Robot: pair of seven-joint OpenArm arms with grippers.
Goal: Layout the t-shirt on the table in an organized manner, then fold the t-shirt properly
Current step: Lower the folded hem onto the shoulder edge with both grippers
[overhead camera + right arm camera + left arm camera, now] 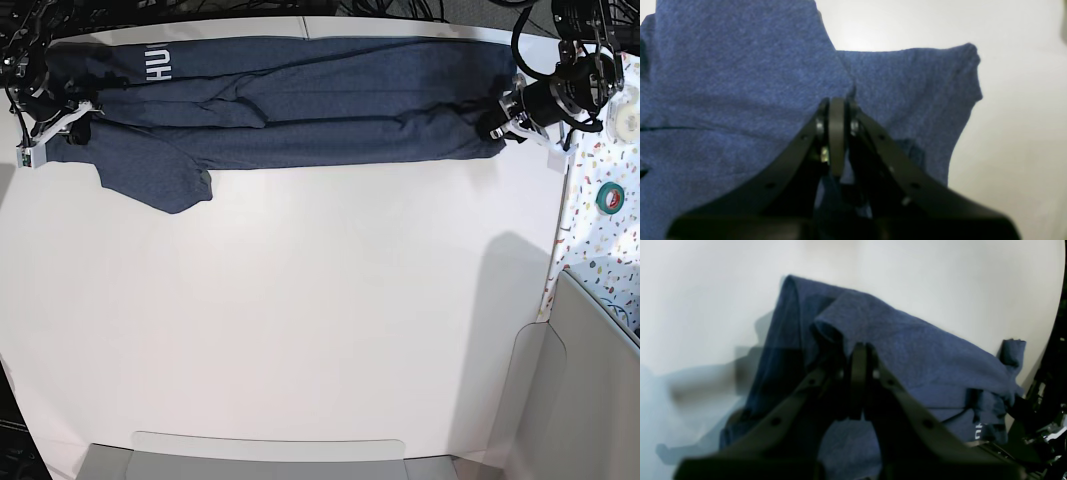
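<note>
First, in the left wrist view, you are seeing the left gripper (860, 350) with its jaws closed tight, pinching a fold of the t-shirt (907, 353), which is draping over the white table (706, 290). Next, in the right wrist view, the right gripper (836, 103) is likewise clamping the t-shirt (740, 83), its jaws pressed together on the cloth beside a sleeve. Finally, in the base view, both grippers are holding the t-shirt (330, 110) stretched lengthwise along the far edge of the table (300, 320); one sleeve is lying on the tabletop, and white letters are showing near the right gripper (75, 118). The left gripper (500, 128) is gripping the opposite end.
</note>
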